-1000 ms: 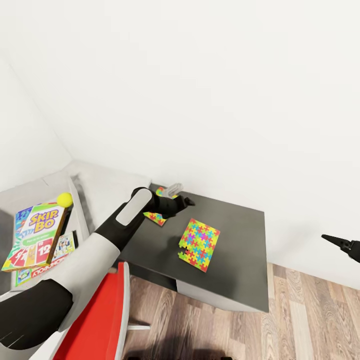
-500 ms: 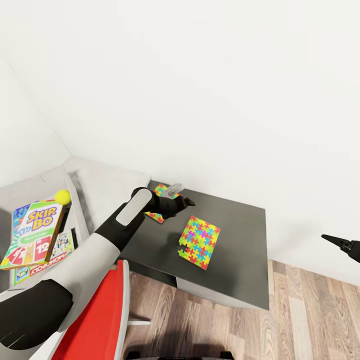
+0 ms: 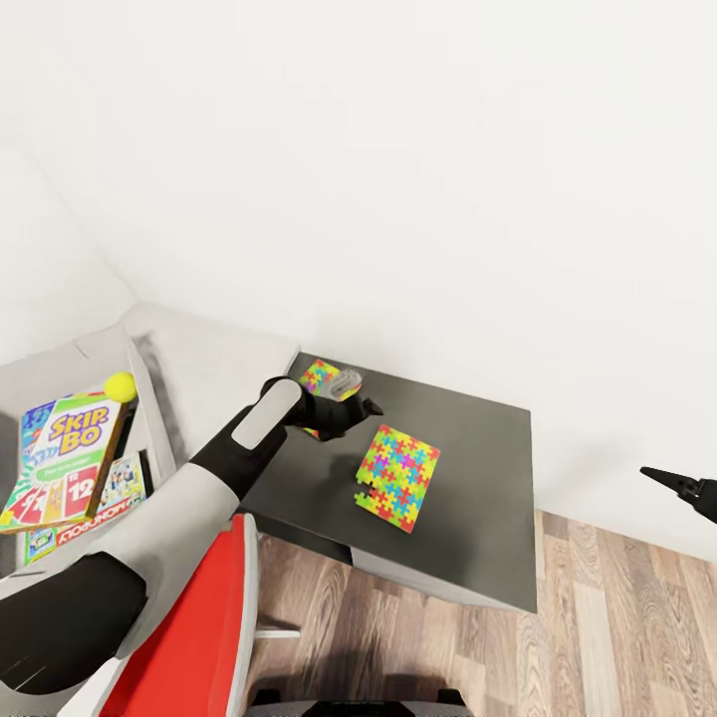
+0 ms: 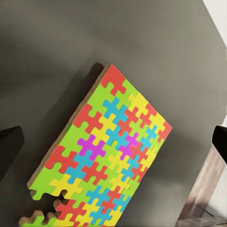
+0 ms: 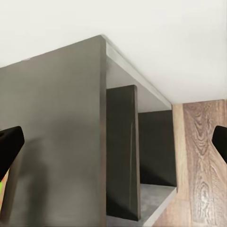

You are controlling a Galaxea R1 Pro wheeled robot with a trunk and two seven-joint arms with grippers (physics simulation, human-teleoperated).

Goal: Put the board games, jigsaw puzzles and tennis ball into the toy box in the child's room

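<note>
While SKIP-BO [image 3: 62, 453] and MONOPOLY [image 3: 95, 518] read clearly in the bin [image 3: 139, 388], the left gripper [image 3: 360, 398] is open and empty above the desk; right gripper [image 3: 669, 483] spread wide.

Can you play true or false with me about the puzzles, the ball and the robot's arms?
1. Two jigsaw puzzles lie on the dark grey desk. True: one puzzle lies in the open, the other puzzle sits by the left gripper.
2. The tennis ball is on the floor. False: it rests beside the SKIP-BO box, up at the left.
3. The right gripper is holding a puzzle. False: it hangs empty over the wood floor, fingers apart.
4. The open puzzle has a corner piece pulled loose. True: the left wrist view shows a gap at one corner.
5. The chair near the robot is blue. False: it is red.
</note>
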